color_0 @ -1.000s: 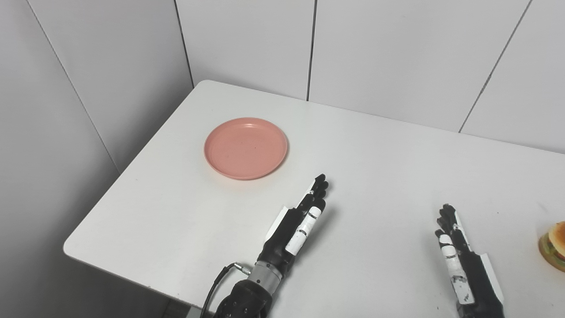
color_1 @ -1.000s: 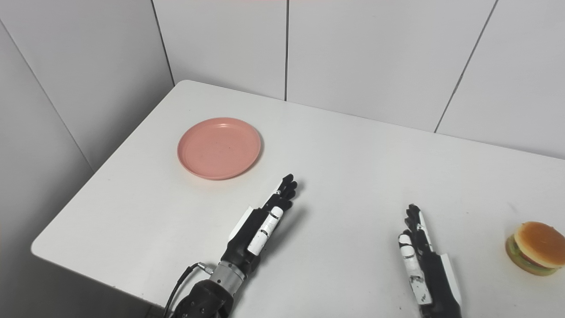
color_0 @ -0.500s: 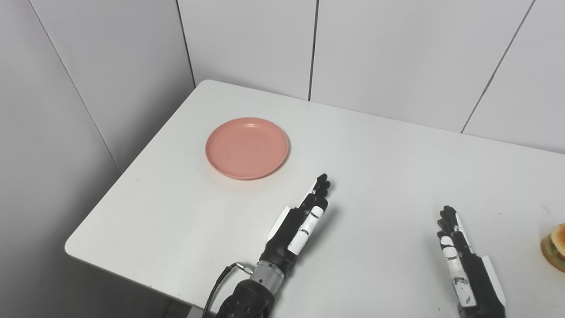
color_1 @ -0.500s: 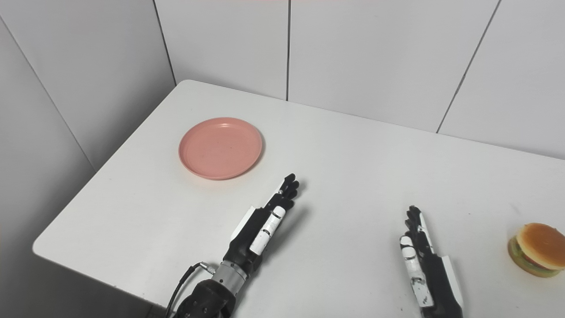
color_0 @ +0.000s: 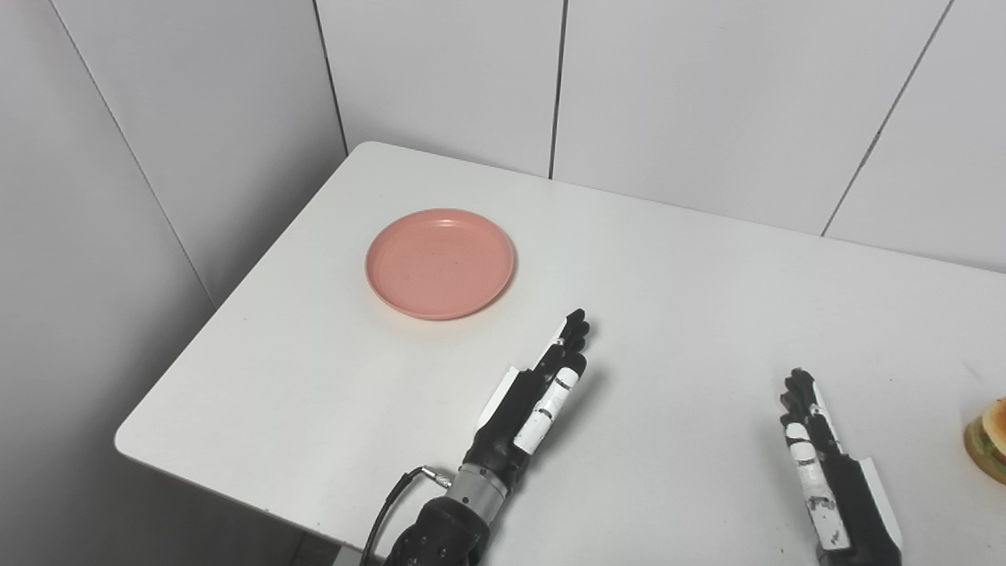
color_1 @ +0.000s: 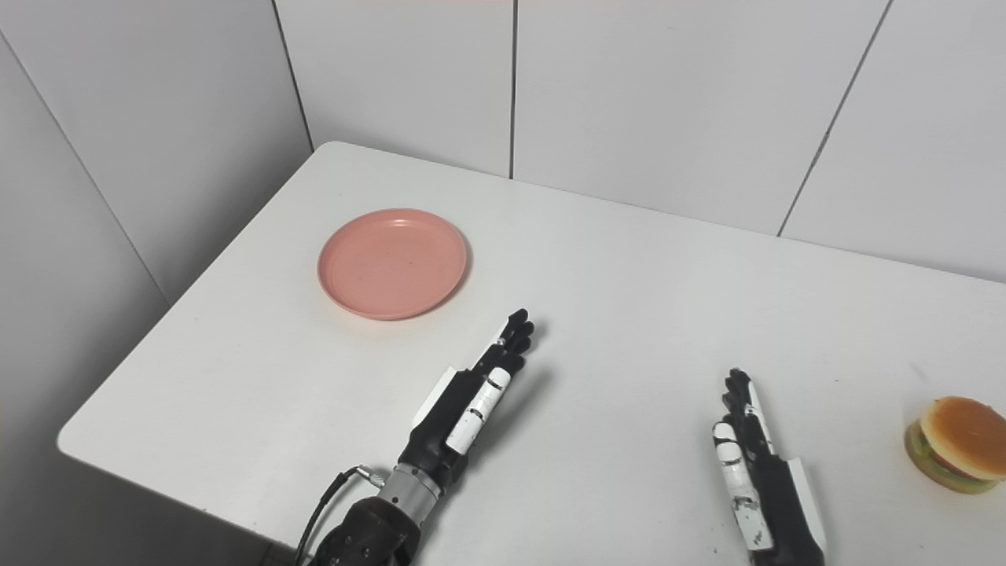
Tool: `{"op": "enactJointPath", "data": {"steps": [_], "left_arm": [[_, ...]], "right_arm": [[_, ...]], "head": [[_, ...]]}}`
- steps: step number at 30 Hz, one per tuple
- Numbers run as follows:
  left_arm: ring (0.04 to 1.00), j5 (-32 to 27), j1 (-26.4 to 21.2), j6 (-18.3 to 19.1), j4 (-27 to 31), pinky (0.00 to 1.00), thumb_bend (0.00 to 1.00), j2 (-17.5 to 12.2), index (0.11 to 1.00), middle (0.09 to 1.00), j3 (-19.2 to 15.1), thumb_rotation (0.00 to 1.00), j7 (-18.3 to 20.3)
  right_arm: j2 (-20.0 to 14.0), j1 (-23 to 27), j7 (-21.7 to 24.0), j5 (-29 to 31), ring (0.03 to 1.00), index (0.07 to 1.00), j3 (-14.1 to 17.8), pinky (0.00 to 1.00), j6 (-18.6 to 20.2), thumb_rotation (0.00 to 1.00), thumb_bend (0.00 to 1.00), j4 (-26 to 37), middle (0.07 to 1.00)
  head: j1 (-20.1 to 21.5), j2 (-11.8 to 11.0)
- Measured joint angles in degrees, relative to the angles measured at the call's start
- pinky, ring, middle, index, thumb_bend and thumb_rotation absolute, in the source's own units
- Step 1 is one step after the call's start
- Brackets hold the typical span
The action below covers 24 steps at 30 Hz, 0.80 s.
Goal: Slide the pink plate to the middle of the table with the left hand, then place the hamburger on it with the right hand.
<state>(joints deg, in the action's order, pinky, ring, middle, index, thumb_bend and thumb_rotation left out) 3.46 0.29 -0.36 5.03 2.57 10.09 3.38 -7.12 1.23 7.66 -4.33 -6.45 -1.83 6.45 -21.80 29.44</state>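
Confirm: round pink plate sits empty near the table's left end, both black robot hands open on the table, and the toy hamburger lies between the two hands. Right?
Not quite. The toy hamburger lies right of the right hand, near the table's right end, not between the hands; the right eye view shows it. The round pink plate is empty near the left end, and the left hand is open too.

Pink plate (color_1: 391, 262), white table (color_1: 629, 299), black-and-white left hand (color_1: 471, 393).
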Motion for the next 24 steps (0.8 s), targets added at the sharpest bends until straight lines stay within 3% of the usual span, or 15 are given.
{"op": "enactJointPath", "data": {"steps": [4, 12, 20, 24], "left_arm": [[1.0, -0.3, -0.6, 2.6, 1.2, 1.0, 0.43, -0.6, 1.0, 1.0, 0.0, 1.0, 0.4], [1.0, -3.4, -2.5, 4.4, 1.7, 1.0, 0.44, -2.5, 1.0, 1.0, -0.7, 1.0, 3.0], [0.999, -6.7, -3.6, 10.2, 6.1, 1.0, 0.46, -2.8, 1.0, 1.0, -2.0, 1.0, 4.7], [0.993, -7.1, -5.4, 11.3, 6.6, 1.0, 0.48, -3.7, 1.0, 1.0, -2.7, 1.0, 5.3]], "right_arm": [[0.6, 0.1, -0.1, -0.9, 1.0, 1.0, 0.0, 1.0, 0.3, 1.0, 0.08, 0.2, 1.0], [1.2, 1.1, -0.3, -1.7, 1.0, 1.0, 0.0, 1.0, 0.5, 1.0, 0.12, -0.1, 1.0], [1.4, 1.8, -1.1, -2.1, 1.0, 1.0, -0.1, 1.0, 0.4, 1.0, 0.14, -1.3, 1.0], [1.4, 1.9, -1.1, -2.6, 1.0, 1.0, -0.2, 1.0, 0.4, 1.0, 0.13, -1.3, 1.0]], "head": [[-0.1, -0.2], [0.3, -0.7], [0.3, -0.8], [0.4, -0.7]]}}
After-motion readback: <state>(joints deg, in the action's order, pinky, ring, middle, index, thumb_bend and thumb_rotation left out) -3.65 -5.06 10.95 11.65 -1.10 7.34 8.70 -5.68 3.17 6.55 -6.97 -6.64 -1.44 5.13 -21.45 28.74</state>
